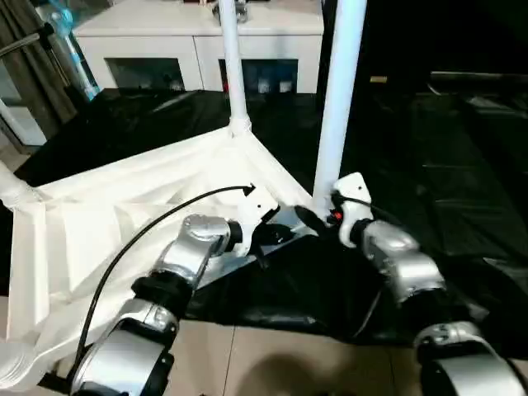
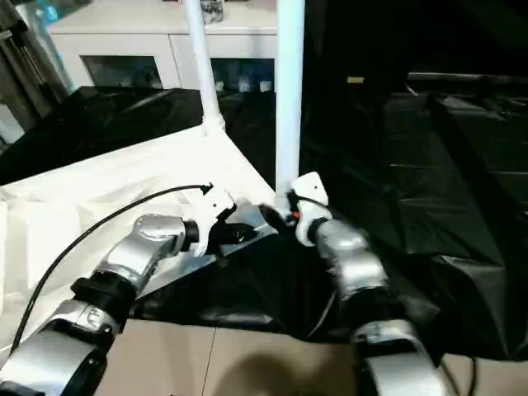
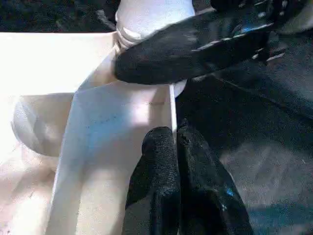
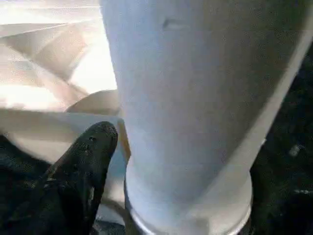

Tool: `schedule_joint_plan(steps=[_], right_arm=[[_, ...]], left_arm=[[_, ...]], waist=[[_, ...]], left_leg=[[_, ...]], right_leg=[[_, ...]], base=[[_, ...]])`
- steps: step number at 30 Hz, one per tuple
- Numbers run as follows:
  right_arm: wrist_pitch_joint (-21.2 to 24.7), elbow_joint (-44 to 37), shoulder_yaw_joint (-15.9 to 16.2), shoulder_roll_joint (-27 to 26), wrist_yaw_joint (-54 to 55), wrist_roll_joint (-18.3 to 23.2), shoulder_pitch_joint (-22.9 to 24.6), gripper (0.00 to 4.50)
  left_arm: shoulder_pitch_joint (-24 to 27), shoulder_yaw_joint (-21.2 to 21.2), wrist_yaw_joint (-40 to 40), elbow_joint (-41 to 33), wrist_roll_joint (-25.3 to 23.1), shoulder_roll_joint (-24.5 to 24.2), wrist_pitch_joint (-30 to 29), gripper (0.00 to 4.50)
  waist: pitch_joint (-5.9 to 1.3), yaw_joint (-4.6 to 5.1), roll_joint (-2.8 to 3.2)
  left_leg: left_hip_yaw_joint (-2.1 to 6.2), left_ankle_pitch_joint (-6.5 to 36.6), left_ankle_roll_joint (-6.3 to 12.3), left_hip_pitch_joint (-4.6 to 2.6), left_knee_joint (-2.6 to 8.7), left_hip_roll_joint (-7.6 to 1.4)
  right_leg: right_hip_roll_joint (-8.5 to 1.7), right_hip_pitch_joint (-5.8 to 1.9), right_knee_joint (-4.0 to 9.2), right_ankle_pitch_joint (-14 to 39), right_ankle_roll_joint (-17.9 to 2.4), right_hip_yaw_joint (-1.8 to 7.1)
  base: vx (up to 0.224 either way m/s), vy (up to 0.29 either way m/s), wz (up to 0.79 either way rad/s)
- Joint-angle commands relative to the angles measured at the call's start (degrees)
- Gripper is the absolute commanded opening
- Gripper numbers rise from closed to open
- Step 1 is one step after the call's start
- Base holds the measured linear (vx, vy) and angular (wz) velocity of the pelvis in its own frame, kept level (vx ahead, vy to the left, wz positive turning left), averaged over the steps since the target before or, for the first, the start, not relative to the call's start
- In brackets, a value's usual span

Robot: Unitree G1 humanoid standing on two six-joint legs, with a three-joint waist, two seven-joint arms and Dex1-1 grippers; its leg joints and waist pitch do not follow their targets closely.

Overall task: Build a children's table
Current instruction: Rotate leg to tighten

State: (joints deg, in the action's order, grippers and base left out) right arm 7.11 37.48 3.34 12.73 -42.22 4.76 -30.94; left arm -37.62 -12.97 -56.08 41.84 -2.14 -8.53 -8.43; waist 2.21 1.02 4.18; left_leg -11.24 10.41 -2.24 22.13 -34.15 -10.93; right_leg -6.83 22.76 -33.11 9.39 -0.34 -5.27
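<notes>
I am reaching both silver forearms in from the bottom of the frame toward its middle, my left gripper (image 3: 171, 152) pinched shut with its black fingertips at the rim of the white plastic ribbed tabletop (image 1: 107, 214), which is lying underside-up across the left half. My right gripper (image 1: 318, 221) is hugging the base of the nearer long white tube leg (image 1: 338, 99), its fingers spread around it, though I cannot tell if they are clamping. That leg and a second white tube leg (image 1: 233, 66) are standing upright, long axes running to the top edge.

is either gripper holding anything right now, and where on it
The tabletop is held by its rim. The left gripper is shut at the tabletop rim; the right gripper sits at the near leg's base.
</notes>
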Motion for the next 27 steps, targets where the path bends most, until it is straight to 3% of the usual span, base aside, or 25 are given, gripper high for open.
schedule_joint_plan(steps=[1, 3, 5, 10, 12, 20, 21, 27], right_arm=[[0.8, -3.5, 6.6, -0.1, -12.5, 2.5, 1.8, 3.84], [1.2, -5.1, 6.5, 2.3, -17.0, 3.4, 2.4, 3.84], [1.7, -6.2, 6.5, 4.0, -20.3, 3.9, 2.8, 3.84], [2.9, -9.0, 7.8, 9.0, -28.5, 4.7, 3.9, 3.84], [3.3, -10.9, 9.3, 11.6, -32.3, 4.6, 4.7, 3.84], [3.0, -11.8, 10.1, 12.8, -34.3, 3.6, 5.2, 3.39], [3.2, -12.1, 10.3, 12.8, -34.3, 3.6, 5.4, 3.14], [4.6, -13.6, 11.0, 11.4, -33.1, 4.5, 7.7, 2.77]], left_arm=[[-0.3, -2.7, -5.5, -3.3, 1.5, 0.7, 3.4, 0.0], [0.0, -2.8, -7.9, -3.7, 1.9, -0.4, 4.3, 0.0], [0.2, -3.2, -10.1, -4.2, 2.1, -1.4, 4.5, 0.0], [0.9, -3.7, -15.7, -5.7, 3.2, -3.8, 4.5, 0.0], [1.3, -4.3, -18.7, -6.3, 3.3, -5.4, 4.7, 0.0], [1.5, -5.0, -22.5, -6.4, 3.3, -7.7, 4.9, 0.0], [1.5, -5.1, -22.8, -6.5, 3.3, -7.9, 4.8, 0.0], [2.1, -5.2, -21.9, -6.6, 3.2, -7.3, 4.4, 0.0]], waist=[[-3.66, -0.63, -0.82], [-3.93, -1.39, -0.55], [-3.91, -1.96, -0.66], [-3.82, -3.03, -0.71], [-3.7, -3.25, -1.12], [-3.54, -3.32, -1.0], [-3.56, -3.32, -0.96], [-3.73, -3.4, -0.93]], left_leg=[[0.92, 15.4, 5.8, -0.58, 4.18, -2.0], [0.75, 11.9, 7.19, -0.6, 3.86, -2.17], [0.64, 10.9, 7.57, -0.72, 3.81, -2.26], [0.55, 11.3, 6.9, -1.01, 3.91, -2.44], [0.55, 11.8, 6.65, -0.98, 4.02, -2.44], [0.62, 13.8, 4.77, -1.15, 4.24, -2.47], [0.64, 13.7, 4.66, -1.14, 4.25, -2.49], [0.59, 11.7, 5.44, -1.01, 4.05, -2.41]], right_leg=[[-1.78, -2.86, 3.67, 11.8, -13.5, 1.92], [-1.76, -2.91, 3.08, 8.0, -14.7, 1.88], [-1.71, -2.8, 2.82, 6.5, -15.6, 1.9], [-1.75, -2.73, 2.84, 8.1, -15.4, 2.07], [-1.77, -2.73, 2.91, 9.4, -15.1, 2.07], [-1.88, -2.5, 3.27, 13.8, -13.9, 2.21], [-1.85, -2.52, 3.23, 13.4, -13.9, 2.22], [-1.84, -2.63, 2.94, 10.2, -14.6, 2.2]], base=[[0.0, 0.0, 0.0], [0.0, 0.0, 0.0], [0.0, 0.0, 0.0], [0.0, 0.0, 0.0], [0.0, 0.0, 0.0], [0.0, 0.0, 0.0], [0.0, 0.0, 0.0], [0.0, 0.0, 0.0]])
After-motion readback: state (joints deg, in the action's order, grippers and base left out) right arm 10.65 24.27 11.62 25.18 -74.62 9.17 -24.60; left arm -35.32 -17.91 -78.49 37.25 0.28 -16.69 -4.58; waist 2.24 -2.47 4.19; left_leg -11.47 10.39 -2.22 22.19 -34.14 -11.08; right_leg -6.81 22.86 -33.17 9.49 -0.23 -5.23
